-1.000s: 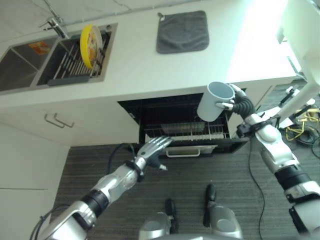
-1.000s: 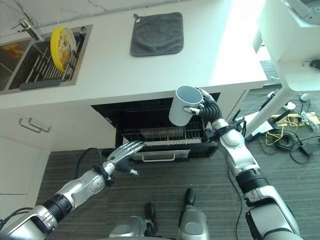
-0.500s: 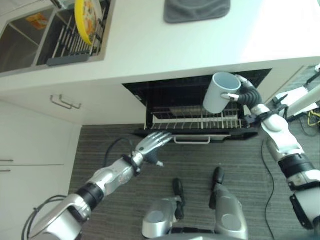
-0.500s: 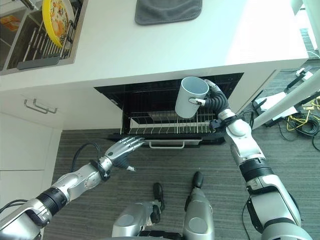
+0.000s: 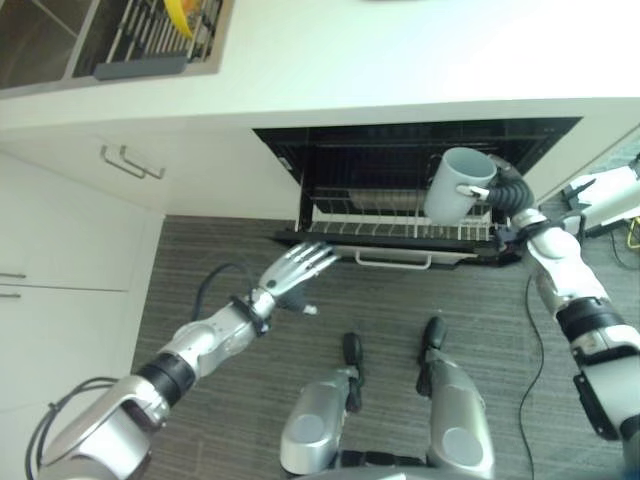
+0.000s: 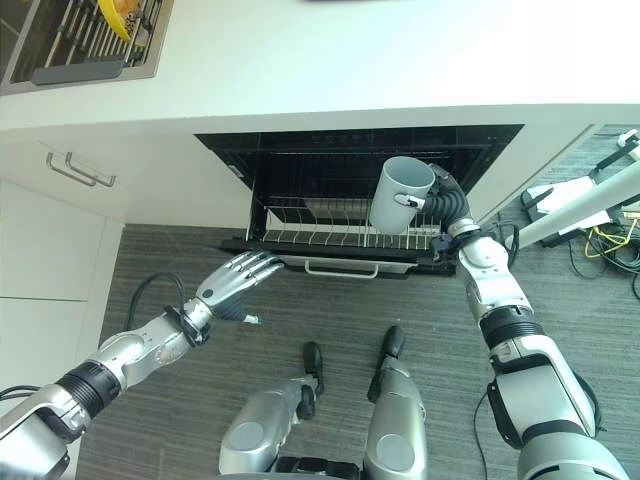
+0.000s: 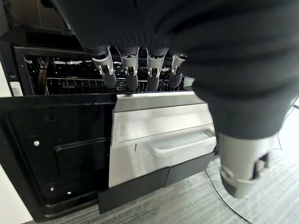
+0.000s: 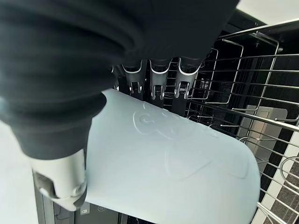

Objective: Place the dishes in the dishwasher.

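Observation:
A pale blue mug point(image 5: 455, 185) hangs tilted just above the pulled-out wire rack point(image 5: 400, 228) of the open dishwasher point(image 6: 300, 150), near the rack's right end. My right hand point(image 5: 507, 190) is shut on the mug; in the right wrist view its fingers point(image 8: 159, 79) curl over the mug point(image 8: 173, 158) with the rack's tines behind. My left hand point(image 5: 295, 270) is open with straight fingers, in front of the rack's left end, holding nothing. A yellow plate point(image 6: 125, 8) stands in the sink's rack at the back left.
The dishwasher's silver front panel with its handle point(image 7: 173, 144) sits below the rack, with a black inner wall point(image 7: 56, 154) beside it. White cabinet doors with a handle point(image 5: 125, 160) stand to the left. Grey striped floor point(image 5: 200, 260) lies in front.
The camera has tipped down, so the counter slid up in the picture. My right hand has lowered the mug closer to the rack. The left hand stays by the dishwasher's front.

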